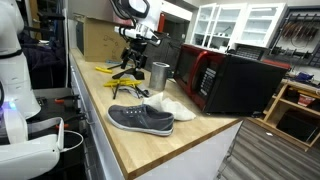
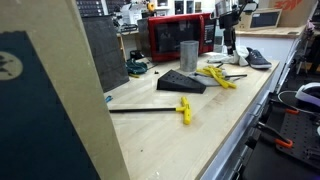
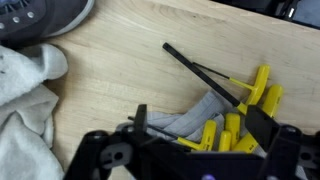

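While the gripper [image 3: 200, 122] hangs wide open and empty, a grey sock-like cloth [image 3: 185, 120] lies directly beneath its jaws, soft and limp, partly under hard yellow-handled keys [image 3: 258, 88]. One thin black shaft [image 3: 200, 70] runs diagonally beyond the fingertips; crumpled white cloth [image 3: 25, 110] and a grey shoe [image 3: 45, 12] sit off to one side

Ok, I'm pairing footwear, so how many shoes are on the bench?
1: a grey sneaker lies on the wooden bench, beside a white cloth. A second could be hidden behind the microwave.
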### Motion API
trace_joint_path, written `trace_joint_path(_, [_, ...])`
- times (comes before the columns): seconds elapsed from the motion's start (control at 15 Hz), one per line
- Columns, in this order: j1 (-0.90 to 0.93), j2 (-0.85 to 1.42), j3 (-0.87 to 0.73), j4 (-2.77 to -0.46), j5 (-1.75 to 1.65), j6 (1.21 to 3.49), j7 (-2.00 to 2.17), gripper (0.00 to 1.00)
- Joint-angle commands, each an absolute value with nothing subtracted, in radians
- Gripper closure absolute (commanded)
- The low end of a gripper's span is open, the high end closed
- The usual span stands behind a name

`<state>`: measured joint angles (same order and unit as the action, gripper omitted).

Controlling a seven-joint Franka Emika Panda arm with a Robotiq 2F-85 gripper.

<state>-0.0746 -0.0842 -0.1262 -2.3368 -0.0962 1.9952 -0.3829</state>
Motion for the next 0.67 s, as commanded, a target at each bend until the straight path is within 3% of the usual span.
trace_joint_path(0.0, [-0.054, -0.048, -0.089, -2.320, -0.097, 1.993, -0.371, 0.00])
trace_joint_path(0.6, [-0.004, 0.011, -0.010, -2.359, -0.235, 1.929, -0.443, 0.00])
